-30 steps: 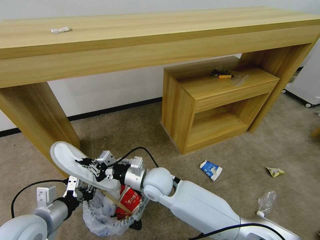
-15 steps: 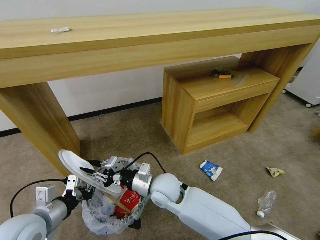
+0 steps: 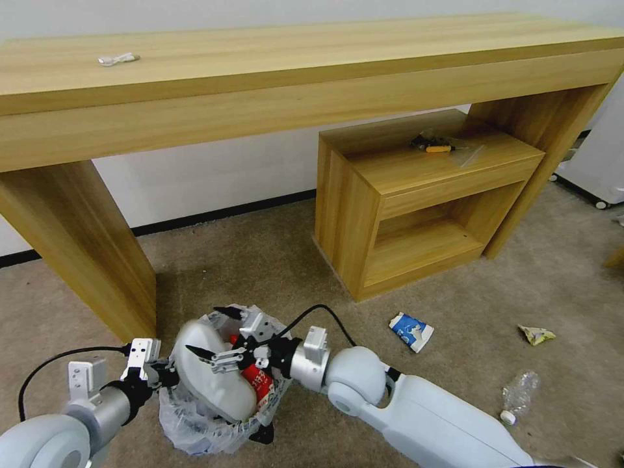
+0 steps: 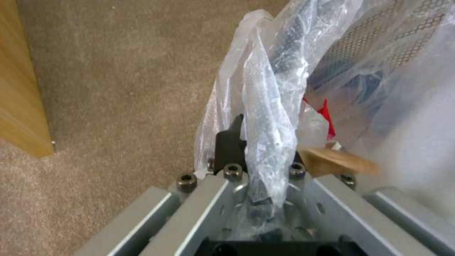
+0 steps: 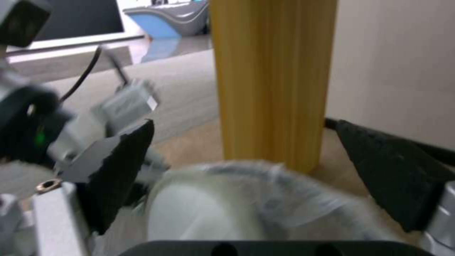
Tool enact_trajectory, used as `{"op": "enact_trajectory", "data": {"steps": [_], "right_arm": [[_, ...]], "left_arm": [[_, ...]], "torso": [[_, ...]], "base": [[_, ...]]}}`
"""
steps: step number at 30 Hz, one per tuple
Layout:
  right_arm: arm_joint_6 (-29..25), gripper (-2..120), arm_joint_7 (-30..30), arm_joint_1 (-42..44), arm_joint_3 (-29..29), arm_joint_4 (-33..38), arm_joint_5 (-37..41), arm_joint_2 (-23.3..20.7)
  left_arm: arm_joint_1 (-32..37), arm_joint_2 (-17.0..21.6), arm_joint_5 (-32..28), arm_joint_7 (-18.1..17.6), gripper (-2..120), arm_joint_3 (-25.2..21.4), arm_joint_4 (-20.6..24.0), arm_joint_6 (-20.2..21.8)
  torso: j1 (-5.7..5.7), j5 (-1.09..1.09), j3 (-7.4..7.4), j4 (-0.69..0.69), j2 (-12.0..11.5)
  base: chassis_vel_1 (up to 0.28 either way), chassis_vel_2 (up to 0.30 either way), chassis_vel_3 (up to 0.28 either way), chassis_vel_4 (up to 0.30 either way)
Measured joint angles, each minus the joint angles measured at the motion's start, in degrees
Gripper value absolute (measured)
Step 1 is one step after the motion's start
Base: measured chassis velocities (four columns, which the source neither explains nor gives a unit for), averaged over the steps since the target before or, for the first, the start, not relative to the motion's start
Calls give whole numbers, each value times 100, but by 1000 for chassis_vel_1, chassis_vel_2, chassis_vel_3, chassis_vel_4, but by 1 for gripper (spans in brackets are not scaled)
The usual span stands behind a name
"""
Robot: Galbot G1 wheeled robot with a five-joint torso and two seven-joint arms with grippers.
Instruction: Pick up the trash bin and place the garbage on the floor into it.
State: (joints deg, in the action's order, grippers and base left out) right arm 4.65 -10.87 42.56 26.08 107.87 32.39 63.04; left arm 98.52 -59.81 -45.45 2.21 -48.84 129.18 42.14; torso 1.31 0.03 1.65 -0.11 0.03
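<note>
We are in the middle of the drop-off step: our left gripper (image 3: 153, 374) is clamped on the rim and crinkly bag of the trash bin (image 3: 195, 429), holding it low in front of us over the carpeted floor (image 3: 260, 260), and the left wrist view shows the plastic liner pinched between its jaws. Our right gripper (image 3: 214, 331) hangs just above the bin mouth with its jaws spread wide and nothing in them, the white slipper (image 3: 211, 377) lying loose on top of the bin's load beside a red-and-white paper cup (image 3: 257, 383). We judge the slipper delivered, though it sits high and may want a nudge to settle. More garbage remains on the floor to our right: a blue-and-white carton (image 3: 411, 331), a yellow wrapper (image 3: 536, 335) and a clear bottle (image 3: 518, 395). The next move calls for lifting the right arm clear of the bin and reaching for the carton, the nearest piece, while the left arm keeps the bin level.
</note>
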Motion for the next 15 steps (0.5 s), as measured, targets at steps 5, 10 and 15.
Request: {"op": "enact_trajectory", "data": {"steps": [5,10,15], "right_arm": [[193,100,138,91,-403,322,148,-178],[333,100,479,341,-738,577,203,-402],[368,100,1030,959,-1266,668,129,-650]], "left_arm": [[-2,-48,37,-15,0,-11,-43,0],[25,-94,80,-15,0,-17,-52,0],[52,-148,131,3,0,-8,-37,0]], "torso": [[0,-1,0,0,0],[0,0,0,1,0],[0,0,0,0,0]], "base": [[0,0,0,0],[0,0,0,0],[0,0,0,0]]}}
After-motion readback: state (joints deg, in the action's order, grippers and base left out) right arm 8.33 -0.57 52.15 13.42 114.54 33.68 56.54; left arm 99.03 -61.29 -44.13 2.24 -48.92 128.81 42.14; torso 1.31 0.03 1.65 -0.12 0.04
